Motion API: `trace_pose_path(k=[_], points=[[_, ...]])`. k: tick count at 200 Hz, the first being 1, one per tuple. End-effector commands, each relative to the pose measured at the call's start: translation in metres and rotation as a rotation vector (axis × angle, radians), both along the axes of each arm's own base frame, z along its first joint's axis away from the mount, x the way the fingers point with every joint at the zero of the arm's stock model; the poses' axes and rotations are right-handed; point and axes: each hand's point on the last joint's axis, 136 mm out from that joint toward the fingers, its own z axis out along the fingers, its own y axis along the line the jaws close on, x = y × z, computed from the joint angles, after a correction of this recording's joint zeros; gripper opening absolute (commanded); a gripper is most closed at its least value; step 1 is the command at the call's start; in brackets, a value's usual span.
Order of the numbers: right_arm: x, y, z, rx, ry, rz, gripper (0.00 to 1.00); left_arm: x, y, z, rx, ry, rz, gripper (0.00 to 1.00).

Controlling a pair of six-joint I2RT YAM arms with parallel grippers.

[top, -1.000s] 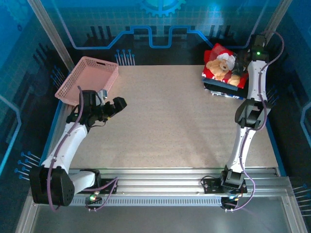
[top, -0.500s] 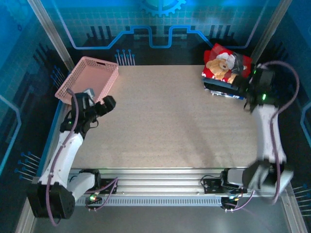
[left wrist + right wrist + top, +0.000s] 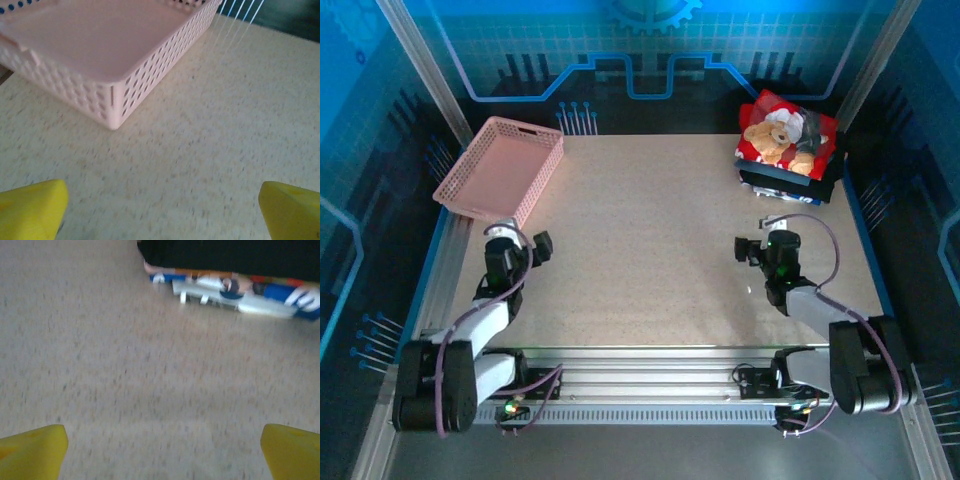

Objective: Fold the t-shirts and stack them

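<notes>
**Overhead view, read left to right.** At ten o'clock on the speckled beige tabletop (image 3: 650, 250) stands the pink plastic mesh basket (image 3: 530, 128). Its floor shows as bare pink in my left wrist view.

At eight o'clock, close to the arm bases, sits my left pincer (image 3: 161, 212). Its yellow fingertips (image 3: 30, 207) are spread wide at the lower corners of the wrist view, with nothing between them but tabletop. The basket's near corner lies ahead at eleven o'clock.

At four o'clock sits my right pincer (image 3: 161, 452), likewise spread wide and carrying nothing, and aimed toward one o'clock.

There, at the table's far right corner, lies the stack of folded t-shirts (image 3: 785, 175). The bright red cloth t-shirt with the cartoon bear print (image 3: 785, 135) is on top and a dark folded shirt (image 3: 225, 252) lies beneath it. A blue-and-white printed folded shirt (image 3: 240, 292) is at the bottom, touching the tabletop.

**Step in hand, as I judge it:** the closing one. The red shirt lies folded on the pile, no loose shirt lies on the tabletop, and both pincers are free and well apart from the pile.

**Next move, as I judge it:** little beyond parking. The red shirt appears slightly askew across the layers below. If it needs squaring, my right pincer must travel toward one o'clock and meet the top fold's edge. It must then nudge that fold without dragging the shirts underneath.
</notes>
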Motion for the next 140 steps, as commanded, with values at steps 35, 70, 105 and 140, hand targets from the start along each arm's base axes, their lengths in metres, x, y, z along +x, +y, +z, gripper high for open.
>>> trace_pose_path(k=[35, 70, 105, 140], points=[[0.037, 0.005, 0.002, -0.017, -0.124, 0.033, 1.0, 0.051, -0.029, -0.004, 0.067, -0.146, -0.205, 0.99], [0.041, -0.001, 0.0, -0.008, -0.106, 0.006, 1.0, 0.053, -0.028, -0.009, 0.06, -0.097, -0.2, 0.99], [0.041, -0.001, 0.001, -0.013, -0.112, 0.006, 1.0, 0.054, -0.029, -0.009, 0.062, -0.096, -0.202, 0.99], [0.041, 0.0, 0.001, -0.016, -0.111, 0.007, 1.0, 0.054, -0.029, -0.009, 0.061, -0.097, -0.204, 0.99]])
